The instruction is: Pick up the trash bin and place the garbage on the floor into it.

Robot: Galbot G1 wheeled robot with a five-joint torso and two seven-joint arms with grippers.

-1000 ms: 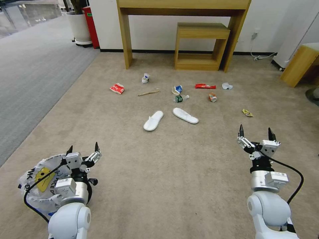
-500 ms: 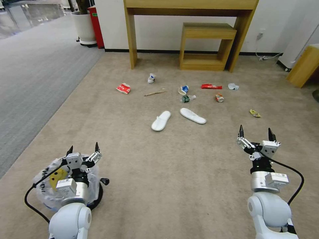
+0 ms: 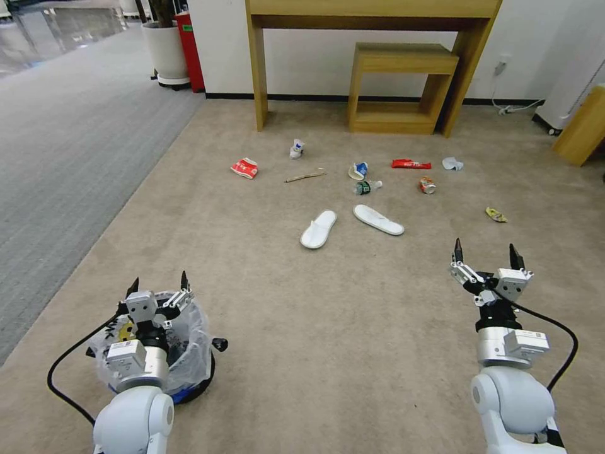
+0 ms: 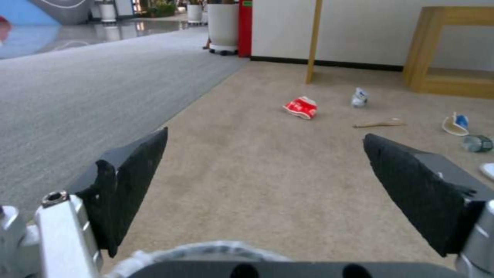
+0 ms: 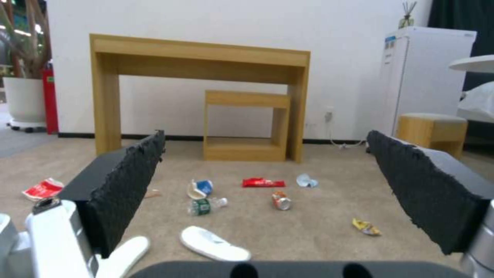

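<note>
The trash bin (image 3: 189, 340) stands on the beige short-pile carpet (image 3: 328, 328) close in on the robot's left, a small round tub lined with a crinkly translucent plastic bag that puffs out over its rim. The left gripper (image 3: 157, 284) hangs just above the bin's mouth with its two dark, wedge-shaped fingers (image 4: 131, 181) spread wide and nothing between them. The right gripper (image 3: 486, 251) is held out over bare carpet on the other side, its rough-faced black pads (image 5: 129, 185) likewise splayed and holding nothing. Well ahead of both, the garbage lies scattered before a pale wooden console table (image 3: 372, 12) with a boxy stool (image 3: 403, 82) tucked under it: two flat white slippers (image 3: 353, 224) angled toward each other, a crumpled red-and-white carton (image 3: 244, 168), a crushed blue-and-white paper cup (image 3: 358, 171) just beside a green bottle (image 3: 364, 187) on its side, a thin wooden stick (image 3: 304, 177), a flat red wrapper (image 3: 411, 164), a dented orange can (image 3: 427, 185), a wad of white tissue (image 3: 452, 164) and a twisted yellow wrapper (image 3: 496, 215) off to the right. Grey ribbed carpet (image 3: 69, 139) runs along the left.
</note>
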